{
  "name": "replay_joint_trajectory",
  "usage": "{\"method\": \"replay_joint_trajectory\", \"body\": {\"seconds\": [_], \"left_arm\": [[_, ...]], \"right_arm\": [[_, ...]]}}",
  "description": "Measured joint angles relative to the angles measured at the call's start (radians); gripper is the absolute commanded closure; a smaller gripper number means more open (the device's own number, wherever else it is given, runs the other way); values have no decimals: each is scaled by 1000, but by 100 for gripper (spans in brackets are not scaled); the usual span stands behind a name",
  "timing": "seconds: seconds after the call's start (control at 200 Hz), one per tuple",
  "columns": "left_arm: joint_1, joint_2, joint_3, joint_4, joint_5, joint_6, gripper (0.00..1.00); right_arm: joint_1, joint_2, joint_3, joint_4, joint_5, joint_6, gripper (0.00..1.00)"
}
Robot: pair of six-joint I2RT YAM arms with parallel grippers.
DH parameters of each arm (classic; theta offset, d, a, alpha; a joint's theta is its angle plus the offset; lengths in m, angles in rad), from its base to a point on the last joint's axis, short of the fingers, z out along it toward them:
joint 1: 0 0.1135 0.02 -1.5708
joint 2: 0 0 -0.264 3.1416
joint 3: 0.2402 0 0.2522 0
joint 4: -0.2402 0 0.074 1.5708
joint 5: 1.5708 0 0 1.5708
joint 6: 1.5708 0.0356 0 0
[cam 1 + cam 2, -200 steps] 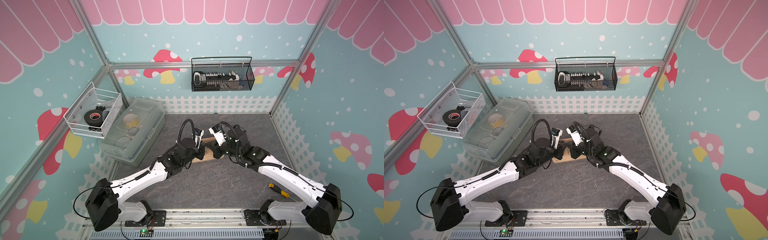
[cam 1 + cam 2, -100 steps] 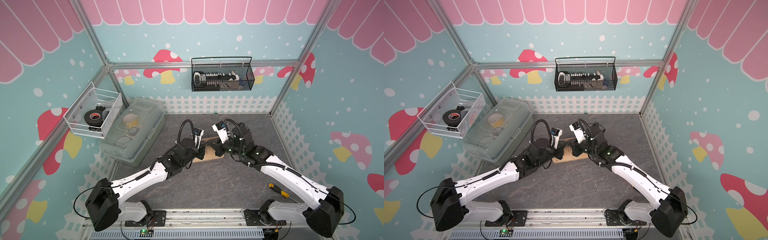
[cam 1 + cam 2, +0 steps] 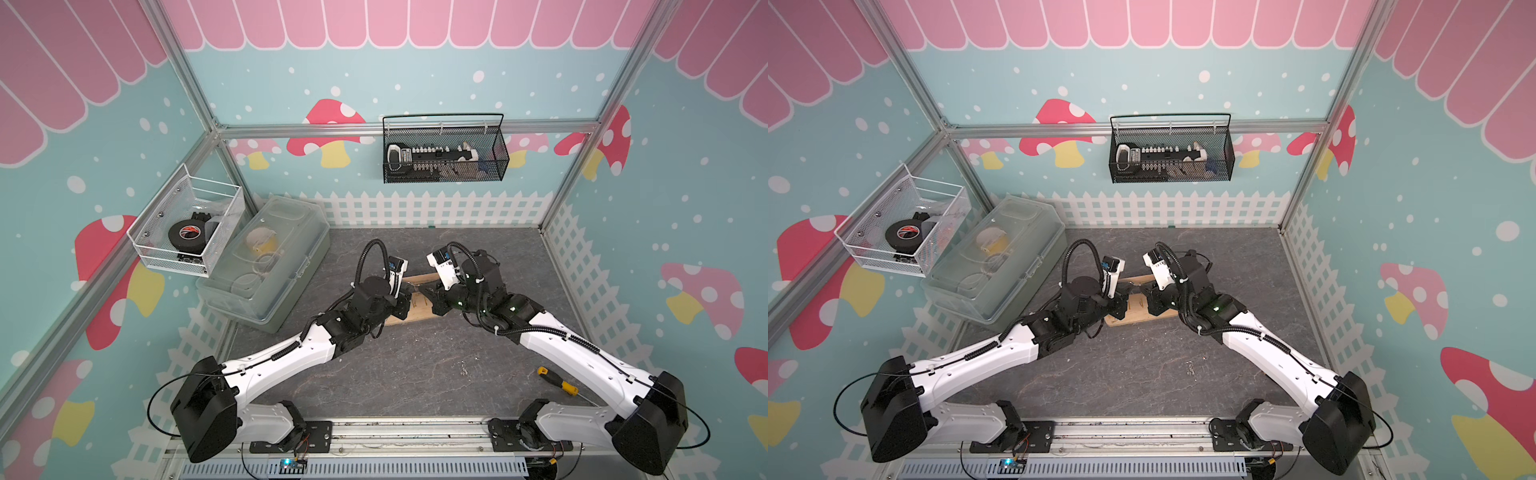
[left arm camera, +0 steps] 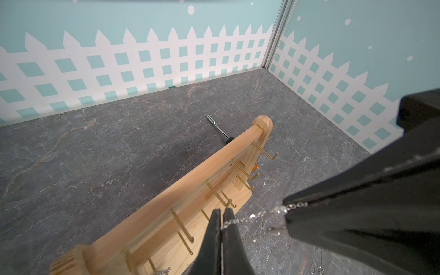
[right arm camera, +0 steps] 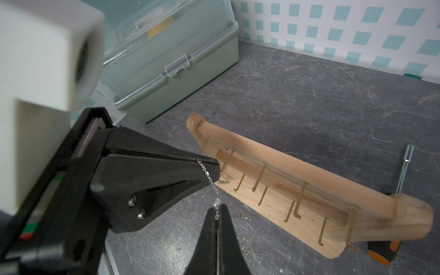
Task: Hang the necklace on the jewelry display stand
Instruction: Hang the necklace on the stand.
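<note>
Presently the left gripper [image 4: 222, 215] and right gripper [image 5: 217, 210] are both clamped on the necklace [image 4: 257, 215]. A short span is stretched between them, roughly along the stand's [image 4: 202, 171] crossbar and just off the pegs' [image 4: 215, 194] open ends. Both arms are equally near.

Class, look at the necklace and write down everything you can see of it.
The necklace is a thin silver chain of fine links with a small shiny bead. A short stretch runs nearly taut between the shut left tool and the shut right tool, pinched at their tips, beside the jewelry display stand. This stretch rests on none of the gold pegs. The rest trails below, partly hidden.
</note>
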Motion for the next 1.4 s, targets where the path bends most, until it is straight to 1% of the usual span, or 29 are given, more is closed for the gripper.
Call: {"method": "replay_joint_trajectory", "body": {"seconds": [0.31, 0.55, 0.765, 1.266, 1.341, 1.401], "left_arm": [[-7, 97, 89, -79, 0, 13, 100], [-7, 129, 102, -122, -25, 19, 100], [-7, 140, 124, -142, -57, 29, 100], [-7, 210, 192, -190, -90, 31, 100], [-7, 216, 199, -196, -98, 31, 98], [-7, 217, 199, -204, -103, 31, 100]], "right_arm": [[0, 29, -1, -1, 74, -28, 99], [-3, 63, -13, -2, 117, -45, 99], [-16, 89, -19, 3, 124, -46, 99], [-28, 135, -22, 20, 121, -48, 99], [-32, 136, -27, 22, 121, -48, 99], [-33, 136, -32, 26, 121, -47, 99]]}}
